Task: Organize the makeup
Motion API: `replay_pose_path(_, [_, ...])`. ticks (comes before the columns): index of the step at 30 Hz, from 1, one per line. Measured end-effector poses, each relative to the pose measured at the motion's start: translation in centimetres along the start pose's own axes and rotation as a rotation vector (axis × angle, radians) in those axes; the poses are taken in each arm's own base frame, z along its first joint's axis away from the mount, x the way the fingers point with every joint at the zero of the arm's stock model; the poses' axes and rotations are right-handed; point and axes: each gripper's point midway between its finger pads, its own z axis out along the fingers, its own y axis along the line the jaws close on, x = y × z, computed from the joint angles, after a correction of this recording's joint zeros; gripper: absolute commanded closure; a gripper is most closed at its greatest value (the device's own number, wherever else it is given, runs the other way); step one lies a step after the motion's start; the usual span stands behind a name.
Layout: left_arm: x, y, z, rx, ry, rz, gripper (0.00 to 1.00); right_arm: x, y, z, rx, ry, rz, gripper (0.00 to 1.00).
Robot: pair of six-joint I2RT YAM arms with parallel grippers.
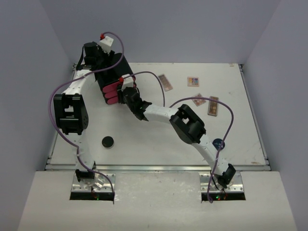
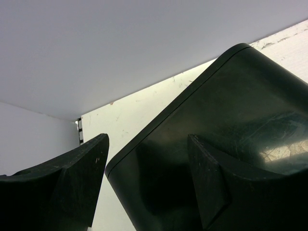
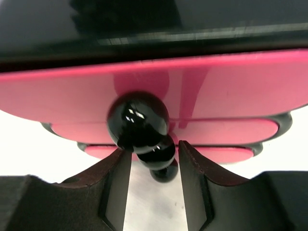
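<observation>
My left claw (image 2: 148,139), open, is straddling a corner of the chest (image 2: 231,96) to steady it; my right claw (image 3: 151,151) is bracketing the middle knob (image 3: 138,120), whether gripping I cannot tell. The palettes (image 1: 193,81) are lying on the table (image 1: 159,139).

My white table (image 1: 159,139), scuffed and flecked in places, stands boxed in by plain pale lavender-grey walls: a back wall (image 1: 183,29), a left wall (image 1: 24,96) and a right wall (image 1: 288,106). A metal rail (image 1: 159,167) trims the table's near edge, and an off-white ledge (image 1: 159,207) lies just in front of it. The light is soft and even, the shadows faint.
</observation>
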Motion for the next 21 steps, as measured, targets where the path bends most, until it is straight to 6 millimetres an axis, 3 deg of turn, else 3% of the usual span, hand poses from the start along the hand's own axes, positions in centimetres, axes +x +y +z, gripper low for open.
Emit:
replay_pose_path(5, [0.0, 0.0, 0.0, 0.001, 0.000, 0.000, 0.35, 1.0, -0.4, -0.1, 0.018, 0.028, -0.005, 0.61])
replay_pose_path(9, [0.0, 0.0, 0.0, 0.002, 0.000, 0.000, 0.35, 1.0, -0.5, 0.0, 0.021, 0.026, -0.008, 0.70])
replay_pose_path(12, [0.0, 0.0, 0.0, 0.002, 0.000, 0.000, 0.35, 0.9, -0.6, 0.0, 0.026, 0.023, -0.018, 1.00])
replay_pose_path(21, [0.0, 0.0, 0.0, 0.001, 0.000, 0.001, 0.34, 1.5, -0.6, -0.8, 0.017, 0.017, -0.010, 1.00])
